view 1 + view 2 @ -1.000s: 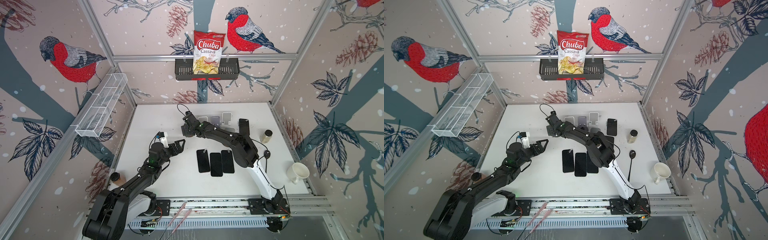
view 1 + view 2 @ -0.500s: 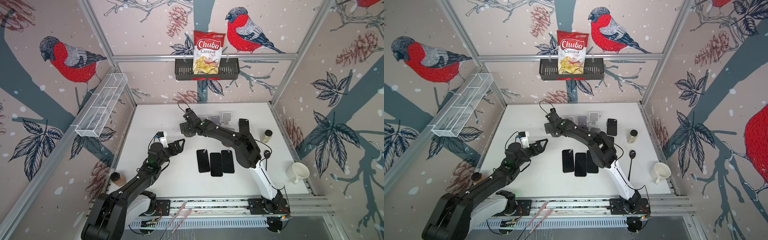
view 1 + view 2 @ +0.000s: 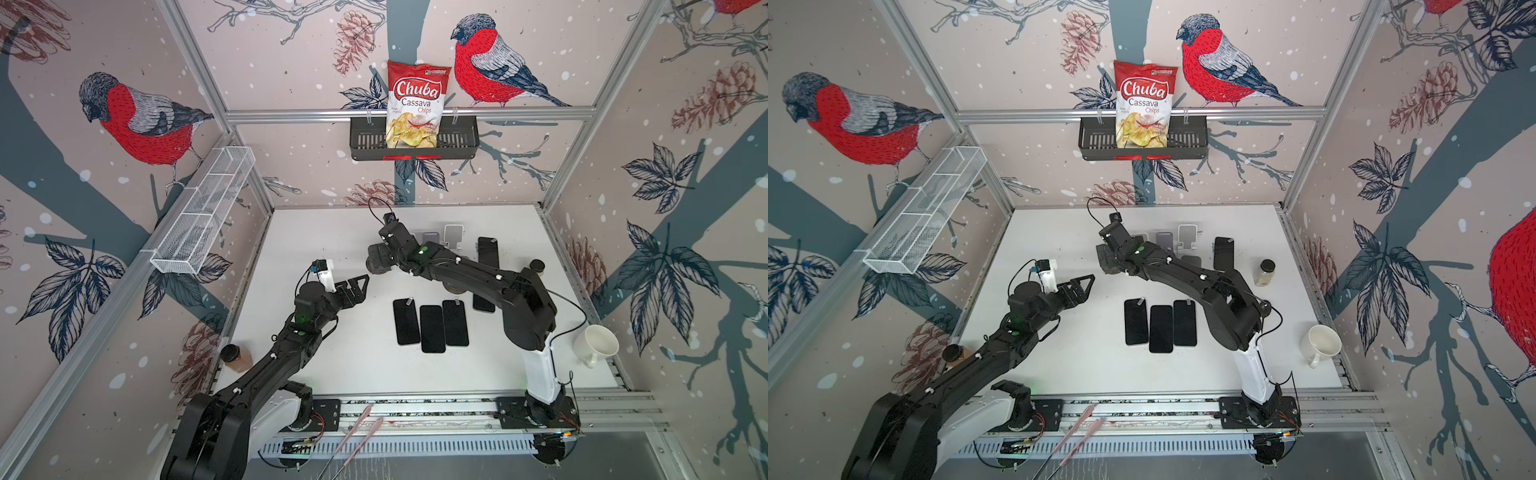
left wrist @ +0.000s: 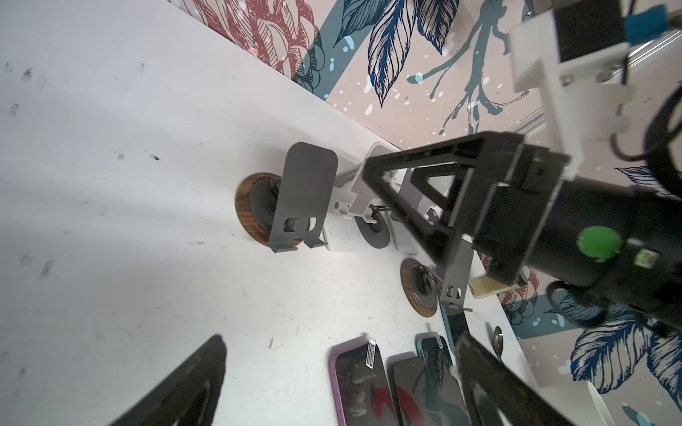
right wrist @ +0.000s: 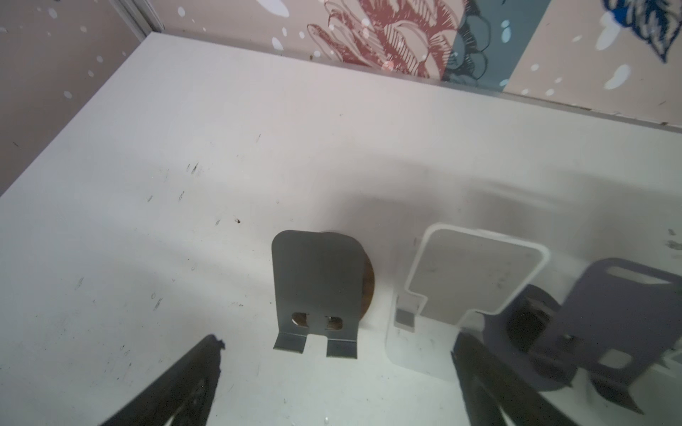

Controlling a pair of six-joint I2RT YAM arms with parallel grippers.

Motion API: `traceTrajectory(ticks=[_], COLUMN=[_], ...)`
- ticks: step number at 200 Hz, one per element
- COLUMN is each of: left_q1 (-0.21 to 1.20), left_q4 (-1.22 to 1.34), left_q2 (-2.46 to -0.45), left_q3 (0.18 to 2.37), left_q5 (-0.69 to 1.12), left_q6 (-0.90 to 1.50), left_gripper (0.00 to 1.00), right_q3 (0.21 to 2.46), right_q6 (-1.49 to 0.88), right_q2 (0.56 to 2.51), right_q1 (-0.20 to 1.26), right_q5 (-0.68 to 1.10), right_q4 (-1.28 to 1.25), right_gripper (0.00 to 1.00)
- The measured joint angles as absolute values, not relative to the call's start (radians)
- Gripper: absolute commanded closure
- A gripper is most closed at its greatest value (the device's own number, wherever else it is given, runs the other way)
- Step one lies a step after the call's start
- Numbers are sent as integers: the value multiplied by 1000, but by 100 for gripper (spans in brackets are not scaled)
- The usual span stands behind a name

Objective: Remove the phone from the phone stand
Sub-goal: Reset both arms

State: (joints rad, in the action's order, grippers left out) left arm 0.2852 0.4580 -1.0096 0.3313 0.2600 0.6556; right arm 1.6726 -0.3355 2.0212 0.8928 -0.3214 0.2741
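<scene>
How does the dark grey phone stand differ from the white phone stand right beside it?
The grey stand is a dark metal plate, while the white stand is pale with a white rim. The grey stand rests on a round wooden base, the white stand on a flat white one. The grey stand ends the row, and the white stand sits between it and a purple stand. Both stand upright and hold no phone.

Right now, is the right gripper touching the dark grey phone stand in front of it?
Apart. The right wrist view shows the grey phone stand standing empty between the jaws of the open right gripper, with a clear gap on each side.
</scene>
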Motion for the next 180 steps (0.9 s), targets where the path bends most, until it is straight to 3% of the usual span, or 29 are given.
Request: traceTrajectory(ticks=[88, 180], left_q1=[285, 284], left_q4=[377, 258], left_q2=[-986, -910], left_q3=[362, 408], left_q5=[174, -46], left_q6=[597, 519], left_gripper=[4, 4], right_q3=[1247, 820], right_q6=[-344, -362], right_q2=[1622, 1149], right_q1=[810, 428], right_q5=[-380, -384], right_q4=[188, 122], right_gripper=[1, 1])
